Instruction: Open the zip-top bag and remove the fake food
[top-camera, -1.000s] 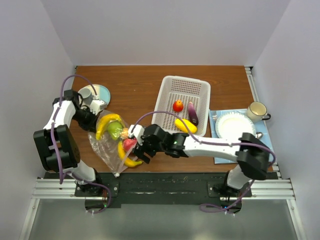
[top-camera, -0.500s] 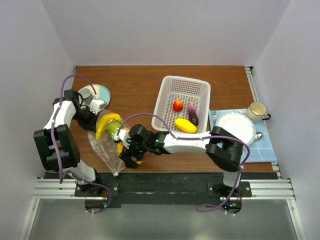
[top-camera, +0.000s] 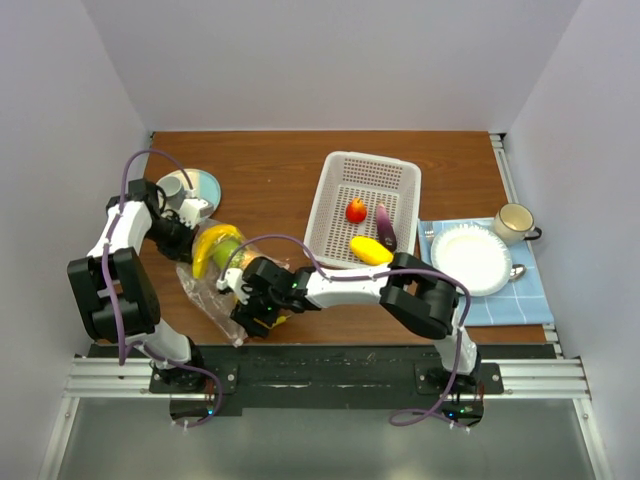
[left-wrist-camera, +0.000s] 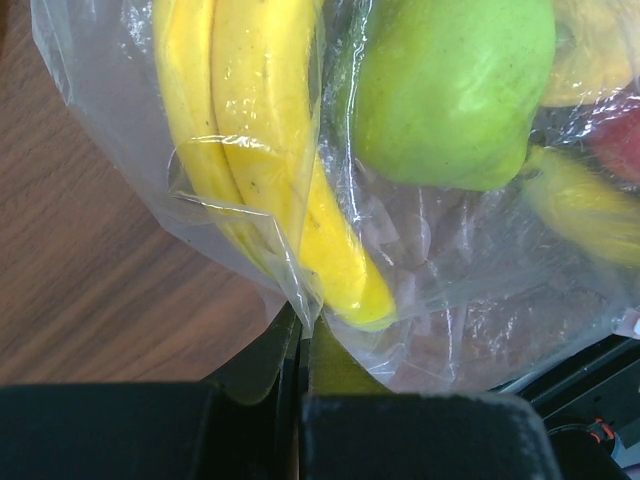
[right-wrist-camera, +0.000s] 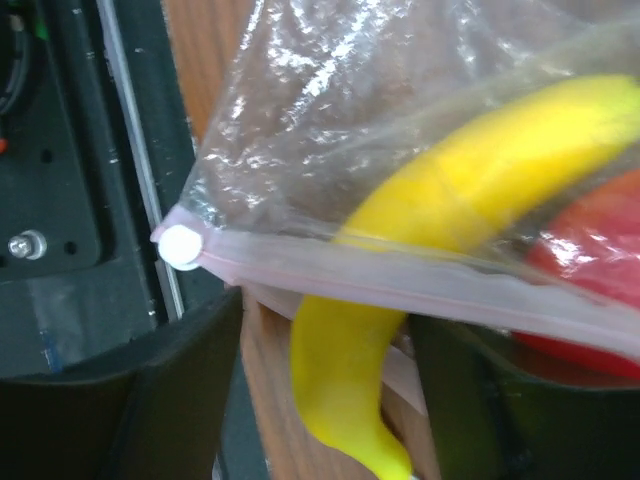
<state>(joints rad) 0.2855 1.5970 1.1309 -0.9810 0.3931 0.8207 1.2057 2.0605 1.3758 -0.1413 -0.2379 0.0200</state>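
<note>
Left pincer (left-wrist-camera: 300, 325) mine, closed, pinching fold of zip-top bag (left-wrist-camera: 440, 290) just under bananas (left-wrist-camera: 255, 130). Green fruit (left-wrist-camera: 450, 90) beside them inside bag. Right pincer (right-wrist-camera: 330, 390) open, fingers (right-wrist-camera: 170, 390) astride banana tip below pink zipper strip (right-wrist-camera: 400, 285). Banana (right-wrist-camera: 450, 200) tip shows below strip, red fruit (right-wrist-camera: 590, 260) at right edge of frame. Overhead view: bag on surface (top-camera: 270, 170), lower left of frame. Basket (top-camera: 370, 157) right of centre holds red piece (top-camera: 356, 211), eggplant (top-camera: 385, 227), yellow-orange piece (top-camera: 371, 251).
</note>
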